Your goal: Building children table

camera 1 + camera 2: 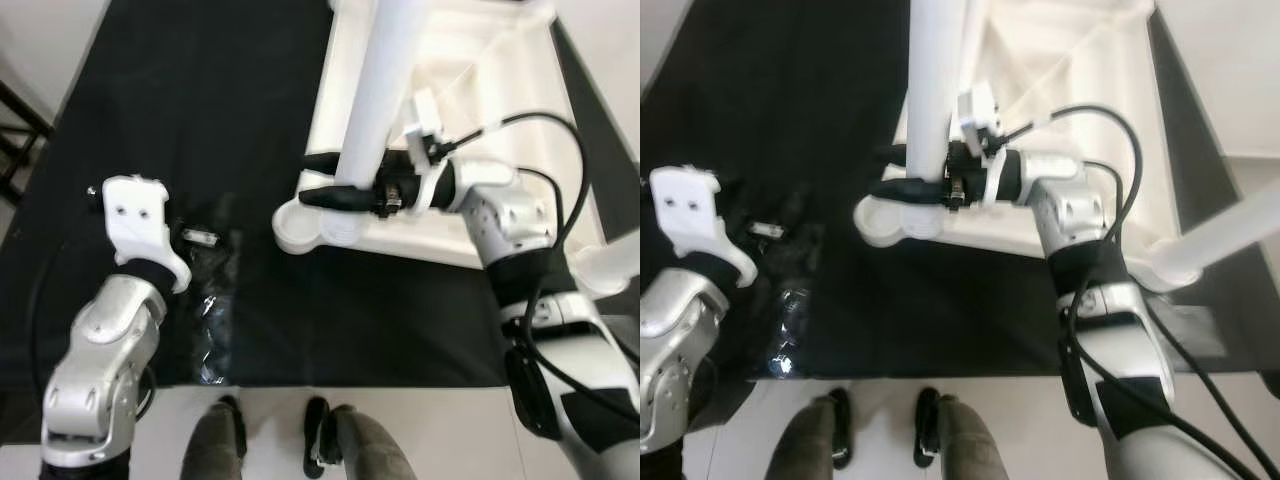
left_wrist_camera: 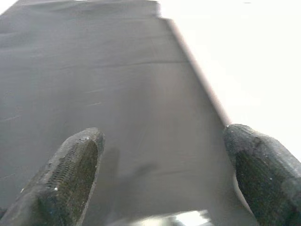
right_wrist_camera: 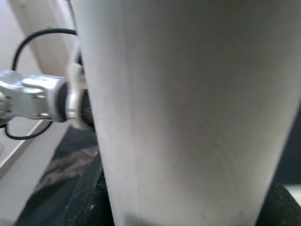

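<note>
A white children's table (image 1: pixel 480 70) lies upside down on a black mat (image 1: pixel 200 90). At its near left corner a white table leg (image 1: pixel 385 70) stands upright. My right gripper (image 1: pixel 335 180) is shut around that leg low down, one black finger on each side; the right wrist view shows the leg (image 3: pixel 188 108) close up between the fingers. My left gripper (image 2: pixel 164 174) hangs open over the bare mat at the left, nothing between its fingers (image 2: pixel 70 174). Its white wrist mount (image 1: pixel 135 215) hides the fingers from above.
A clear plastic bag (image 1: pixel 210 310) lies on the mat beside the left arm. Another white leg (image 1: pixel 610 262) sticks out at the right. A pair of legs in dark shoes (image 1: pixel 315 435) stands at the mat's near edge.
</note>
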Robot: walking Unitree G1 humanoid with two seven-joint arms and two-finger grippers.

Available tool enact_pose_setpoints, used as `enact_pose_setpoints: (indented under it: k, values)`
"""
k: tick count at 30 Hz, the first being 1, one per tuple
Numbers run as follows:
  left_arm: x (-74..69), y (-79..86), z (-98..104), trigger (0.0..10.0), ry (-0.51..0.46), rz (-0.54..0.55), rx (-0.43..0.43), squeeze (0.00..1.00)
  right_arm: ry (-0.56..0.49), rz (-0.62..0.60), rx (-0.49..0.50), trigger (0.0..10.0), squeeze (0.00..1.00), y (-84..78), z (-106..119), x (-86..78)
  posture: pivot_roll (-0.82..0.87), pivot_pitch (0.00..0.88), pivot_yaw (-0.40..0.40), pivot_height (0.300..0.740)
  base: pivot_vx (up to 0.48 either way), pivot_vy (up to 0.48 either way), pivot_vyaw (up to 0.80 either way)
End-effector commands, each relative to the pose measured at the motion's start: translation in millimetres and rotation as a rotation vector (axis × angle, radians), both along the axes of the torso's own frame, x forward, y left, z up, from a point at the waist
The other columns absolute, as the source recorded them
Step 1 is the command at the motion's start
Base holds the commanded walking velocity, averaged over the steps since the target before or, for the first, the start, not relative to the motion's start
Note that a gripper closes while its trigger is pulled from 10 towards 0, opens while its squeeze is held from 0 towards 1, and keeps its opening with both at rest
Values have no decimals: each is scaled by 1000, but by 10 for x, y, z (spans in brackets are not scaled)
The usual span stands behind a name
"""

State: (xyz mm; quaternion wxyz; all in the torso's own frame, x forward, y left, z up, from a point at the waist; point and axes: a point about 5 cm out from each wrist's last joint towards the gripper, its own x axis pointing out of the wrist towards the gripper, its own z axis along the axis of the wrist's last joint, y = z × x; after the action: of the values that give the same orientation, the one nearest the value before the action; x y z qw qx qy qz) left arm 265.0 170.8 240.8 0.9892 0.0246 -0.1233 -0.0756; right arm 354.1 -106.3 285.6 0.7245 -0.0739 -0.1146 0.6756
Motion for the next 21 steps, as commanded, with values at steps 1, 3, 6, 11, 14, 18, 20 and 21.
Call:
enact_pose_setpoints:
  k: [1,3,6,11,14,18,20,21]
  values:
    - [-23,19,-48,10000,15,18,7,0,1,7,-16,10000,0,69,-86,-13,67,375,-116,740,0,0,0]
    - [-22,16,-58,10000,19,20,8,0,-10,-4,-19,10000,0,112,-124,4,66,377,-120,740,0,0,0]
    - [-22,22,-73,10000,28,28,7,0,-16,-13,-12,10000,0,156,-127,13,66,379,-121,740,0,0,0]
    - [-12,37,-79,10000,40,43,12,0,-15,-7,13,10000,0,182,-79,17,66,381,-127,740,0,96,0]
    - [2,65,-73,10000,42,62,16,0,-2,8,73,10000,0,214,27,19,66,382,-128,740,0,480,0]
    - [1,97,-37,10000,14,82,11,0,-3,28,119,10000,0,241,112,16,65,384,-130,740,0,360,0]
    - [-1,100,-36,10000,12,87,16,0,-7,34,129,10000,0,256,131,18,65,384,-130,740,0,0,0]
    - [-1,101,-36,10000,12,89,16,0,-8,35,131,10000,0,260,136,20,66,385,-131,740,0,0,0]
